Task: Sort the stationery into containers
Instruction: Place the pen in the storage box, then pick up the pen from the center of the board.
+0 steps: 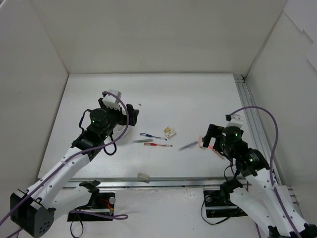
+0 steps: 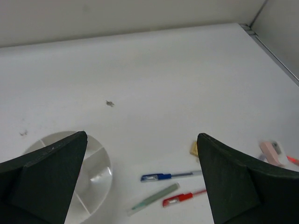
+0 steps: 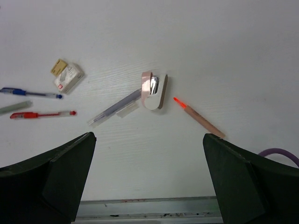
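Note:
The white divided cup is low left in the left wrist view; in the top view the left arm mostly hides it. A blue pen, a red pen and a grey-green pen lie mid-table. A cream eraser is just right of them. A purple pen, a pink-and-white item and an orange marker lie ahead of my right gripper. It is open and empty above the table. My left gripper is open and empty above the cup's right edge.
A small cream block lies at the table's front edge. A metal rail runs along the right side. White walls close in the back and both sides. A small dark speck is on the table beyond the cup.

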`<state>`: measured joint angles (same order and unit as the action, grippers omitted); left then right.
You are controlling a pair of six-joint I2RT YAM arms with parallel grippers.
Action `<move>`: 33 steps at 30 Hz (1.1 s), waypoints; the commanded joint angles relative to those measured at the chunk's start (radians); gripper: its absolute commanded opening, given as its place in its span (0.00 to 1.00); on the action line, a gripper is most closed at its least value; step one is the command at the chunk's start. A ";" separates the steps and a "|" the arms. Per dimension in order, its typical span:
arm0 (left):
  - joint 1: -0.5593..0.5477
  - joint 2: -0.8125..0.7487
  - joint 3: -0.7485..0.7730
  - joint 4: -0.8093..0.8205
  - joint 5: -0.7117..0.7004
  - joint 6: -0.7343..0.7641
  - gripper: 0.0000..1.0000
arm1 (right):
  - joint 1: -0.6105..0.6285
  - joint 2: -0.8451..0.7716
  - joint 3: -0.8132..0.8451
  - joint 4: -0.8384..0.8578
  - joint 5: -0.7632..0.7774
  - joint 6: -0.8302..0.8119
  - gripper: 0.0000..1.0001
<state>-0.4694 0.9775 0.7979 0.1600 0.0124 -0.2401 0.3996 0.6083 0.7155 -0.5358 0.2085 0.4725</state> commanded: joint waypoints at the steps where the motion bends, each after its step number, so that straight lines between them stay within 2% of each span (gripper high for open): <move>1: -0.063 0.035 0.049 -0.215 0.060 -0.068 0.99 | 0.017 0.117 0.035 0.112 -0.132 -0.075 0.98; 5: -0.132 0.058 0.035 -0.273 0.069 -0.091 0.99 | 0.106 0.267 0.070 0.132 -0.052 -0.078 0.98; 9: -0.152 0.073 0.017 -0.307 0.084 -0.168 0.99 | 0.160 0.427 0.123 0.140 -0.008 -0.065 0.98; 17: -0.183 0.061 -0.052 -0.339 0.067 -0.289 0.99 | 0.211 0.617 0.179 0.188 0.009 -0.057 0.98; 22: -0.201 0.050 -0.100 -0.359 -0.006 -0.373 0.99 | 0.217 0.682 0.185 0.194 0.019 0.038 0.98; 26: -0.210 0.030 -0.121 -0.341 -0.008 -0.354 0.99 | 0.257 0.709 0.176 0.212 -0.044 -0.106 0.98; 29: -0.210 0.023 -0.114 -0.344 -0.041 -0.340 0.99 | 0.278 0.742 0.179 0.192 0.012 -0.033 0.98; 33: -0.210 0.010 -0.111 -0.349 -0.080 -0.329 0.99 | 0.277 0.769 0.171 0.197 0.017 0.240 0.98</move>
<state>-0.6743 1.0138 0.6601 -0.2138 -0.0154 -0.5724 0.6788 1.3621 0.8631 -0.3538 0.1852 0.5255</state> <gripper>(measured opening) 0.995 0.979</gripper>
